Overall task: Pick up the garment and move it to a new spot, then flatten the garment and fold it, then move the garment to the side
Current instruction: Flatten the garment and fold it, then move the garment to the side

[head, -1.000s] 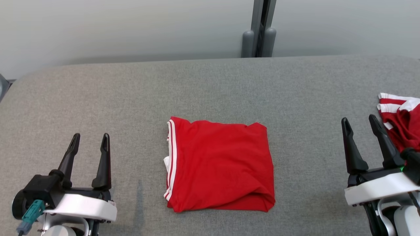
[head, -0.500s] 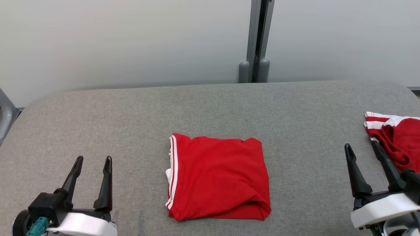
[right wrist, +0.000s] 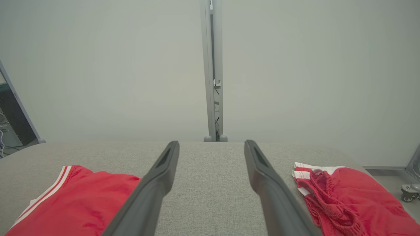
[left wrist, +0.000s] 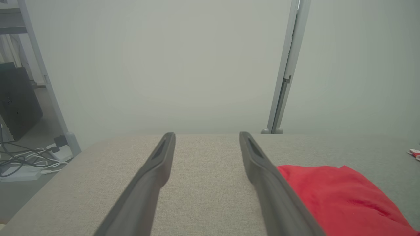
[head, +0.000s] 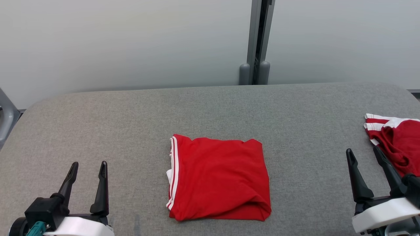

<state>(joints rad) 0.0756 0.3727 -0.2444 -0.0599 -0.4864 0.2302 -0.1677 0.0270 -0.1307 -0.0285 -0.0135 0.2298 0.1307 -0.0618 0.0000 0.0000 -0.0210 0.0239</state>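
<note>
- The red garment [head: 218, 178] lies folded into a compact rectangle in the lower centre of the head view, on the grey padded table [head: 131, 114]. Judging by that, the flattening and folding are done.
- What looks left is the last step, moving the folded piece to the side. It sits mid-table, apart from both grippers.
- The left gripper [head: 89, 164], at the lower left, has its fingers spread and holds nothing. The right gripper [head: 363, 149], at the lower right, is also spread and empty.
- The fold is fairly neat: straight top and right edges, and white stripe trim [head: 174, 170] running down the left edge. A soft crease bulges near the lower right corner, where the layers look slightly loose.
- A second red garment [head: 397, 141] with white stripes lies crumpled at the right edge of the frame, just beyond the right gripper. I cannot tell whether it belongs to this task.
</note>
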